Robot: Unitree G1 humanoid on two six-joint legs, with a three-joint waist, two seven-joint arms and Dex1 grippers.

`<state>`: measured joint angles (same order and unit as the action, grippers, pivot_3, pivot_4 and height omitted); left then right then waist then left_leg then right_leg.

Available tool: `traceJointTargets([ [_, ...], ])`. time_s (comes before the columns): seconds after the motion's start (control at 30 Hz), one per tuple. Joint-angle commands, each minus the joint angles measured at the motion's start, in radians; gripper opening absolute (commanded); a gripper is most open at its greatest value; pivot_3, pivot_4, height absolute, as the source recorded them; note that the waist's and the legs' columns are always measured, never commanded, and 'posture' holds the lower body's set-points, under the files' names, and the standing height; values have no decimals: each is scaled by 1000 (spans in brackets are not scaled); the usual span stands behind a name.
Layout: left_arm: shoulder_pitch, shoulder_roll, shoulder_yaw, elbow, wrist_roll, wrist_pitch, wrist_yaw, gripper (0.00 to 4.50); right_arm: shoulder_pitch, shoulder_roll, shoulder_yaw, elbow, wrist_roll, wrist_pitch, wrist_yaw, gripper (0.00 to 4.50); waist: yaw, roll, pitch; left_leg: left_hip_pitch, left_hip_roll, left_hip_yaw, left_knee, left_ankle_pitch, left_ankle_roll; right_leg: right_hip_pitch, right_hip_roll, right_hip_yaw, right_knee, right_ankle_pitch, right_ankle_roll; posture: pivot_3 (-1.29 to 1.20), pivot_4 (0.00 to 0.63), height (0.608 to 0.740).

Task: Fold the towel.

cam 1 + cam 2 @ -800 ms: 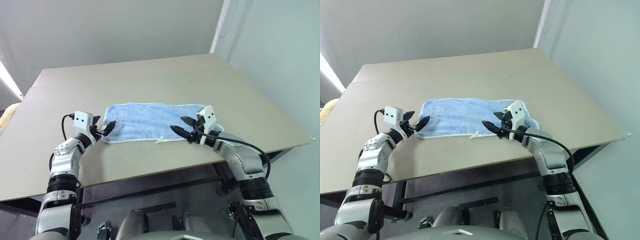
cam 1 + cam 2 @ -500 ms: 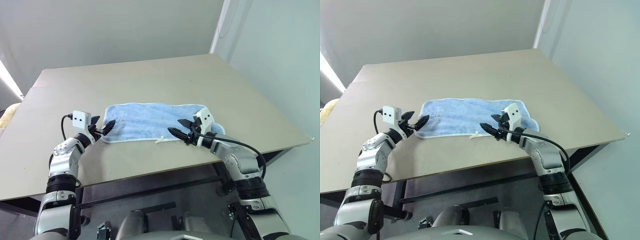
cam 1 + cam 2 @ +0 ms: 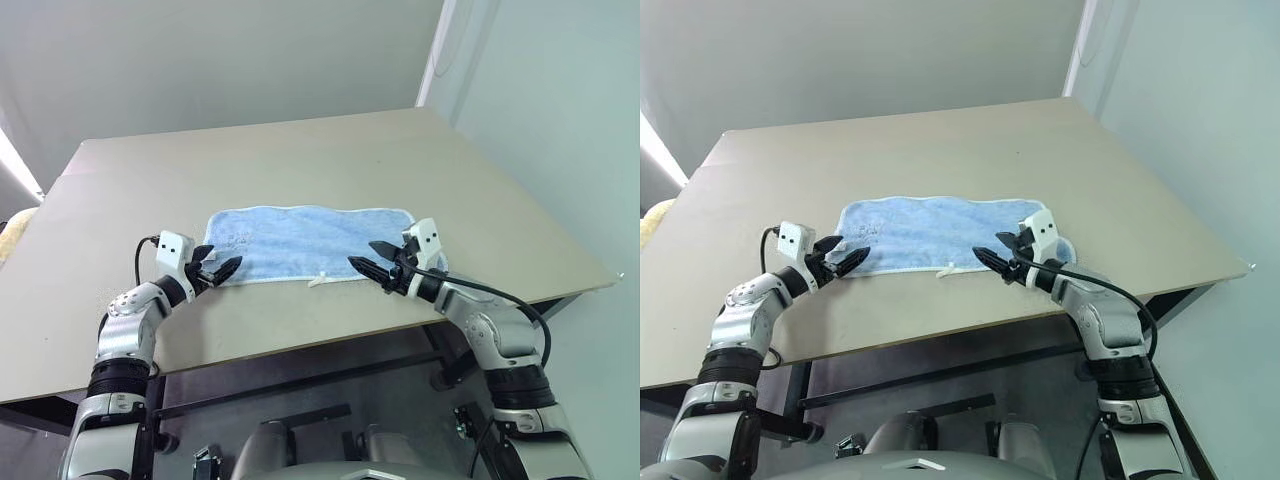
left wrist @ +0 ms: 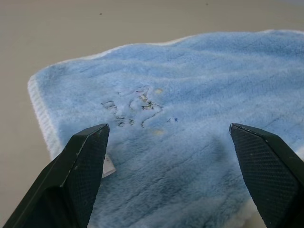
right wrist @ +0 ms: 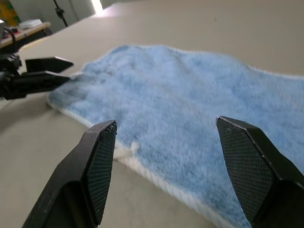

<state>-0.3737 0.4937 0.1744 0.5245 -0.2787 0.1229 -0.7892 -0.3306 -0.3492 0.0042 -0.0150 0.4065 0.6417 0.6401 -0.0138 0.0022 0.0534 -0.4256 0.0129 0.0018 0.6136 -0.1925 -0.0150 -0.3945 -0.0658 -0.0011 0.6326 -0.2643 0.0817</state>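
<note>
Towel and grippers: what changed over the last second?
The right gripper slid back toward the towel's right end; the left gripper shifted slightly toward the near-left corner. Nothing was gripped: both are open. The towel lies flat on the table, unmoved.

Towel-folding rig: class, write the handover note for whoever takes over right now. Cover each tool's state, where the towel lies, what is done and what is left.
Left tool: open, at the towel's near-left corner, nothing held.
Right tool: open, over the towel's near edge toward its right end, nothing held.
Towel: spread flat in a single layer on the table, long side across, small white tag sticking out from the near edge.
Done: towel laid out, both tools in position at the near edge.
Left: grip the near edge, fold it over, finish the fold.
</note>
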Motion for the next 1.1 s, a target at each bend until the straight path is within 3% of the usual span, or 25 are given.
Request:
traceJointTargets([
  [0.03, -68, 55, 8, 59, 23, -32, -18, 4293, -54, -33, -24, 30, 7, 69, -13, 3492, 0, 0, 0, 0, 0, 0, 0, 0, 0, 0, 0, 0, 0, 0, 0, 0, 0, 740],
  [0.43, 15, 190, -86, 42, 54, -29, -316, 4293, -77, -53, -72, 58, 7, 87, -37, 3492, -3, 0, 0, -1, 2, 4, -2, 0, 0, -5, -1, 3, -1, 0, -1, 0, 0, 740],
  [0.9, -97, 135, -168, 261, 172, -164, -275, 4293, -59, -54, -76, 59, -7, 85, -69, 3492, 4, 2, -2, -1, 2, 15, -3, 0, 0, -6, -12, 0, -1, 0, -1, 0, 0, 740],
  [1.0, -102, 140, -176, 279, 176, -169, -302, 3671, -60, -51, -75, 63, -9, 85, -76, 3536, 2, 3, -2, 0, 2, 21, -2, 0, 0, -6, -16, -1, -1, 0, -1, 0, 0, 740],
  [1.1, -115, 141, -184, 298, 192, -189, -293, 2711, -66, -49, -75, 75, -12, 86, -85, 3536, 2, 2, -2, 0, 2, 23, -1, 0, 0, -5, -17, -2, -1, 0, -1, 0, 0, 740],
])
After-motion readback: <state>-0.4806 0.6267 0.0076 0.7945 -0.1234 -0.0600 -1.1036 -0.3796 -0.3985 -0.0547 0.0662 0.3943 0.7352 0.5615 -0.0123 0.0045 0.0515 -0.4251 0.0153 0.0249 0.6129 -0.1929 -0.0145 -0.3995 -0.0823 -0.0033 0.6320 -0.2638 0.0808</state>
